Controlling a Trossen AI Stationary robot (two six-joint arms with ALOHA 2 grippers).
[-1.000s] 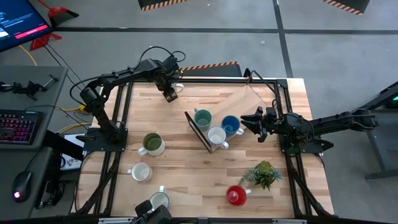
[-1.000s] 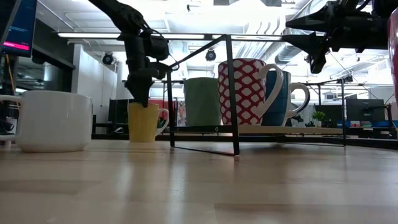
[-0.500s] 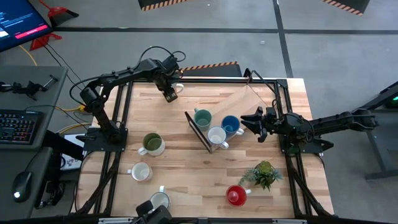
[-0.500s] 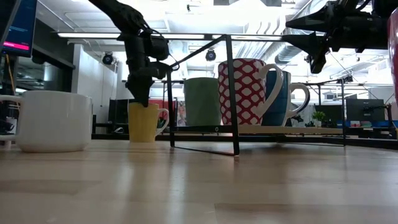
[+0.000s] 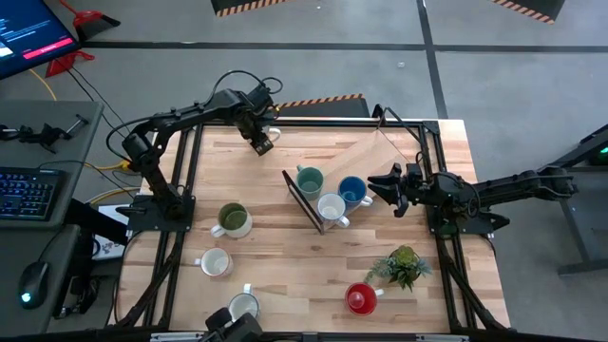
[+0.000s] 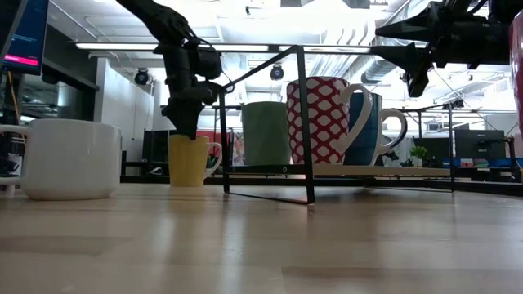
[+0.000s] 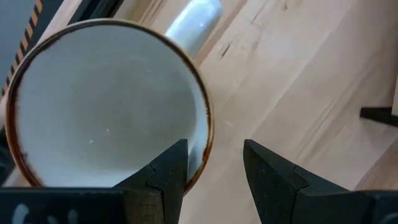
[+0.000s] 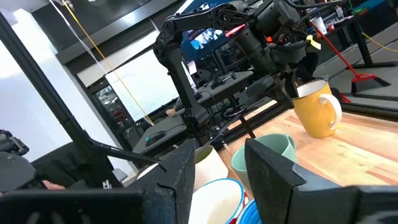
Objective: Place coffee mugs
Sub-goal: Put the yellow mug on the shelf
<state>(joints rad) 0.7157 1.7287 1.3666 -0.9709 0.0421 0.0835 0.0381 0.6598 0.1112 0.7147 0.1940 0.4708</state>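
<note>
A cream-yellow mug point(image 6: 189, 161) stands upright on the table near its far edge, left of the middle. My left gripper point(image 7: 214, 149) points down over it, open. One finger is inside the mug's mouth and one outside, with the rim between them. Teal point(image 5: 309, 179), blue point(image 5: 352, 191) and white patterned point(image 5: 332, 207) mugs stand on the shelf of a black wire rack point(image 5: 302, 198). My right gripper point(image 5: 380, 188) hangs open above the table, right of the rack, holding nothing. My left gripper comes from above, fingers pointing down, astride the yellow mug's rim point(image 7: 204, 134) on the near side, about a quarter turn from the handle. Its fingertips are level with the rim in the low view. Whether either finger touches the wall, I cannot tell. The mug rests on its base.
An olive green mug point(image 5: 231, 219), two white mugs point(image 5: 216, 262) point(image 5: 244, 305) and a red mug point(image 5: 360, 298) stand on the near half of the table. A small potted plant point(image 5: 403, 265) is at the near right. Bare wood lies between the yellow mug and the rack.
</note>
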